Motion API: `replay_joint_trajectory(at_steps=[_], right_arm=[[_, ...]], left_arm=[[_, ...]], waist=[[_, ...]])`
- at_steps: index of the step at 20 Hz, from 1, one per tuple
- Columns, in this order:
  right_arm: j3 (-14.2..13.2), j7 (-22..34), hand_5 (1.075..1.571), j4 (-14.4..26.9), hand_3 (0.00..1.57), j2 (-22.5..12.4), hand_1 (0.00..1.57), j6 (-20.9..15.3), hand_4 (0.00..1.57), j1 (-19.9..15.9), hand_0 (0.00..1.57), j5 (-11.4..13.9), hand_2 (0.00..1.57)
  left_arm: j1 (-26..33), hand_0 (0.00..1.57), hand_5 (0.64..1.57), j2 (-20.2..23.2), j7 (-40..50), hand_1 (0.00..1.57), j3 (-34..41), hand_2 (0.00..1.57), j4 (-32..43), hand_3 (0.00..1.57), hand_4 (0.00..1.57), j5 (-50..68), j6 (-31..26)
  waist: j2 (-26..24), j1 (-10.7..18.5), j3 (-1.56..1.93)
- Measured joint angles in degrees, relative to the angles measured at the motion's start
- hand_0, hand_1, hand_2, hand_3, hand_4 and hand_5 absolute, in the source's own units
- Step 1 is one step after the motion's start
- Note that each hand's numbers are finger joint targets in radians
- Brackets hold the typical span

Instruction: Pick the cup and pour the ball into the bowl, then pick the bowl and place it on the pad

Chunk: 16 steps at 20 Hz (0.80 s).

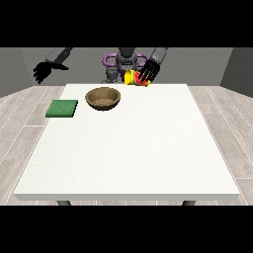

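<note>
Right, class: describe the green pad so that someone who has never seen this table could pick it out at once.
Start at the large white table and go to its far corner at the view's left. There the green pad lies flat, beside the brown bowl. It is the only flat, square, green thing; the bowl is round and hollow.

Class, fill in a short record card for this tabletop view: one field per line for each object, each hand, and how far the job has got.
table: white table
bowl: brown bowl, upright, on the far left part of the table
pad: green pad, flat at the table's left edge, apart from the bowl
cup: yellow cup with a red part, at the far edge, tilted
hand at the view's right: hand with fingers curled round the cup
hand at the view's left: hand raised beyond the table's left side, fingers relaxed, holding nothing
ball: not visible
progress: bowl not yet on the pad
</note>
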Motion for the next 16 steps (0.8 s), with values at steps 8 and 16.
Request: replay_joint_trajectory(at_steps=[8,16], right_arm=[[-0.3,-1.9,1.548,3.9,0.0,-1.5,0.0,1.3,0.0,-1.6,0.0,0.3,0.0],[1.3,0.3,1.525,4.7,0.34,-1.0,0.0,-1.8,0.0,-7.8,0.0,1.7,0.0]], left_arm=[[-2.6,0.58,1.571,-1.5,11.2,0.58,-6.9,1.57,-2.8,1.54,0.88,-11.1,-2.7],[-5.2,0.43,1.571,-1.9,20.5,0.43,-15.1,1.57,-4.7,1.57,0.9,-20.6,-5.6]], waist=[[0.7,-0.3,0.0],[2.6,-1.0,-0.03]])
